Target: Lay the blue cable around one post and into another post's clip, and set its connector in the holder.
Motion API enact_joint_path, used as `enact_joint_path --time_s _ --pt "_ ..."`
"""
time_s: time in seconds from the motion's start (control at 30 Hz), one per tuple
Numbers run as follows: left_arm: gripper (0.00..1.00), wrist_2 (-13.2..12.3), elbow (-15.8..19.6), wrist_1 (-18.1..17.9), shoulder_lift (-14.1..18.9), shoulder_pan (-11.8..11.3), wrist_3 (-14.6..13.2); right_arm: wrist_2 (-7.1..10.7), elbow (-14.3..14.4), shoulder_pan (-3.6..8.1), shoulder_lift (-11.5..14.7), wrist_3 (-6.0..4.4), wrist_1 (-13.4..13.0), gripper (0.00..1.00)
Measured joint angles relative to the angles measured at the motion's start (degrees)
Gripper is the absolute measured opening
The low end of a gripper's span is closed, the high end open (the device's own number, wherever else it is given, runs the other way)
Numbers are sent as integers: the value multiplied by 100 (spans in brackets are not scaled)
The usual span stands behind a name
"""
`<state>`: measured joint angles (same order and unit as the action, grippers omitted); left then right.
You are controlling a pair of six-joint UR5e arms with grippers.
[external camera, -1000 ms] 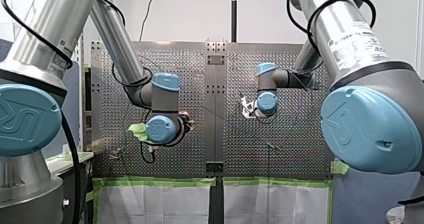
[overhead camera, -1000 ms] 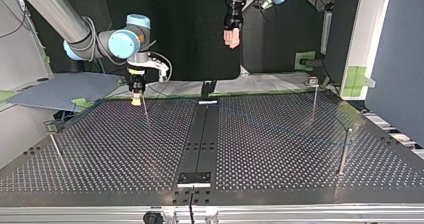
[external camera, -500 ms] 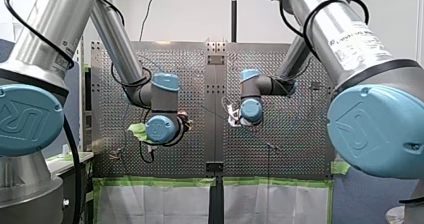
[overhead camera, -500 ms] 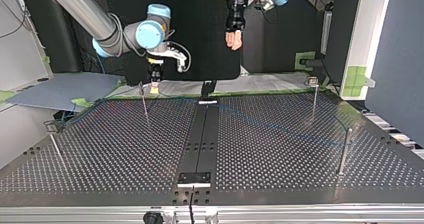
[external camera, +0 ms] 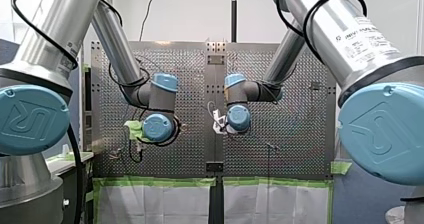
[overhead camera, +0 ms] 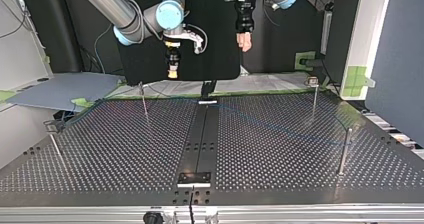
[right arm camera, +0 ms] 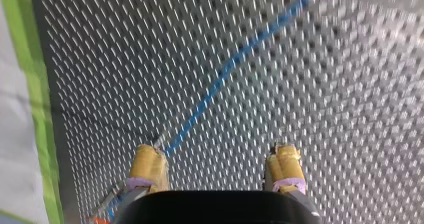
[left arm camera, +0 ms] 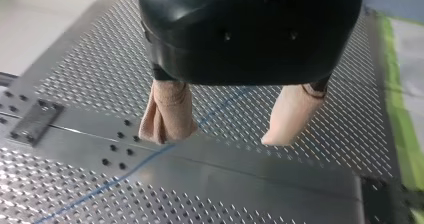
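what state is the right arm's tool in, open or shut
Open: in the right wrist view the right tool shows its yellow pads wide apart, clamping nothing; the blue cable lies on the table below.

top | my right gripper (overhead camera: 172,75) yellow-tipped, above table (overhead camera: 100,149) far edge, 11 o'clock | my left gripper (overhead camera: 244,45) pale-tipped, 12-1 o'clock, above table | blue cable (overhead camera: 285,128) flat on table, 10 to 3 o'clock, reaching post (overhead camera: 344,151)
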<state>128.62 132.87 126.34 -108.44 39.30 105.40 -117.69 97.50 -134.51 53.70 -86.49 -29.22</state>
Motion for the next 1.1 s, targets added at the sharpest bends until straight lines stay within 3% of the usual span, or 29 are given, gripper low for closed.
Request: enact_joint_path --time_s 0.2,0.37,0.63,0.77,0.9,1.1 --pt "100 1 0 94 -1 -91 -102 123 101 -327 -3 47 -113 95" --pt "100 -26 1 103 0 -157 -82 132 151 -554 -6 24 -184 95" --pt "100 -65 76 128 2 -330 58 202 465 -894 42 -229 -518 95" --pt "100 -206 237 0 3 -508 165 353 641 -824 185 -394 -695 95" --pt "100 -396 431 -187 2 -705 111 541 835 -650 371 -580 -888 95" --pt "100 -713 628 -400 3 -1024 -93 843 1138 -350 503 -654 -1193 95"
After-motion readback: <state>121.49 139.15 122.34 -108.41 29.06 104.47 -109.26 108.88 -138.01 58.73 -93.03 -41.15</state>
